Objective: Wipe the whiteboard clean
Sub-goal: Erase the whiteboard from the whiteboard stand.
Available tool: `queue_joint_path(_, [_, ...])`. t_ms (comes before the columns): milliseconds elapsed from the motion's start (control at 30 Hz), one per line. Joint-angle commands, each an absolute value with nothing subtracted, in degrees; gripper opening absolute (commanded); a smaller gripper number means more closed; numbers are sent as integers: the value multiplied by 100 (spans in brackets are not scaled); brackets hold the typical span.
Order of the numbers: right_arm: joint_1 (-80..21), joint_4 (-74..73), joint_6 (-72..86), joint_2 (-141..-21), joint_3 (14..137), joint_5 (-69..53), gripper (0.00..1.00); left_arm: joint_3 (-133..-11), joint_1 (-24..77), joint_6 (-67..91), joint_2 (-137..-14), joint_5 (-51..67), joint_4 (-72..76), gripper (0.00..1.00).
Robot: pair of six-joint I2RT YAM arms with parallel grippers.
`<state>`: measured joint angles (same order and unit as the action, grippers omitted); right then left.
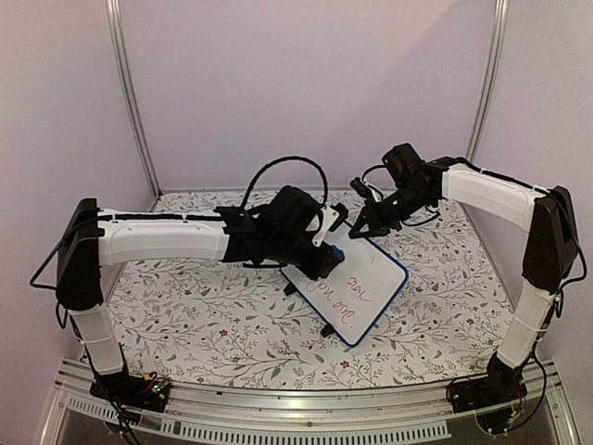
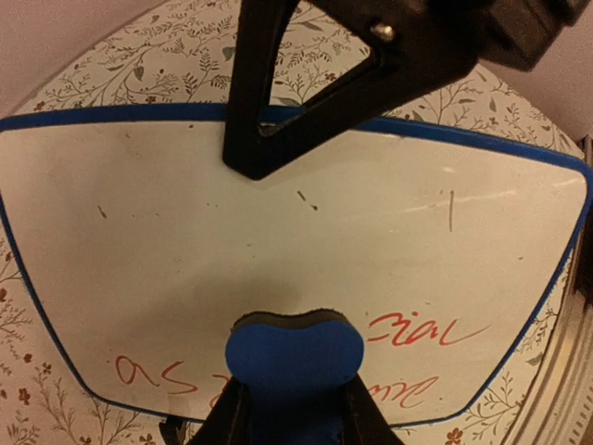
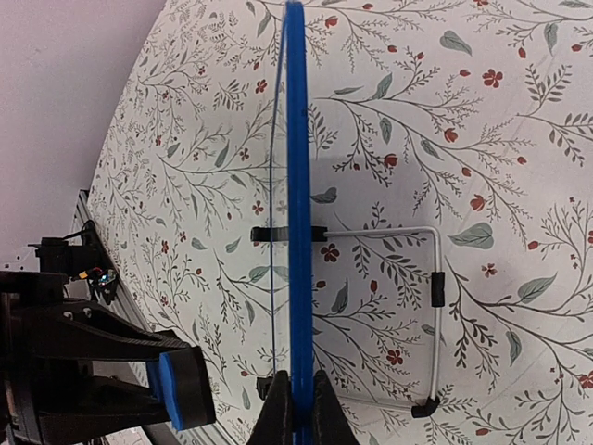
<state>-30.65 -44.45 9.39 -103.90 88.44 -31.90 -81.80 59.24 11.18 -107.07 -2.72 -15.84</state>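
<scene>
The whiteboard (image 1: 366, 278) stands propped on the flowered counter (image 1: 204, 315), its blue frame edge-on in the right wrist view. A bent white wire stand (image 3: 434, 287) sits on the counter behind its back face.

The right end effector (image 3: 296, 415) is clamped on the whiteboard's top edge. Its two fingers (image 3: 278, 417) are drawn in almost together, with only the thin blue frame between them. From the left wrist view it shows as a black triangular piece biting over the middle of the upper frame.

The left end effector (image 2: 295, 408) is in front of the whiteboard's writing face. It is mostly closed on a blue eraser block (image 2: 294, 354), with one finger on each side of the block. The eraser is held high before the face, above the reddish handwriting (image 2: 417, 332), which runs in two lines along the bottom. The face above the handwriting is mostly wiped, with a few short dark marks. In the right wrist view a strip of counter shows between the eraser and the whiteboard's face, so the block is close to the surface but not on it.
</scene>
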Motion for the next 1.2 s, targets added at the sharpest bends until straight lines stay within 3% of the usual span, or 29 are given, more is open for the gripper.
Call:
queue_joint_path(0, [-3234,-4890,924,-10634,8747,-2982,0,-8460,5984,1423,-10258,-642,-2415,0])
queue_joint_path(300, [-3237,-4944,939,-10666,8852,-2884,0,-8353,6110,674,-10129,-651,-1785,0])
queue_joint_path(700, [-3241,-4848,1070,-10620,8620,-2596,0,-7805,6109,684,-10365,250,-868,0])
queue_joint_path(1167, [-3236,-4773,1230,-10786,8688,-2720,0,-7645,6109,327,-10542,203,-697,0])
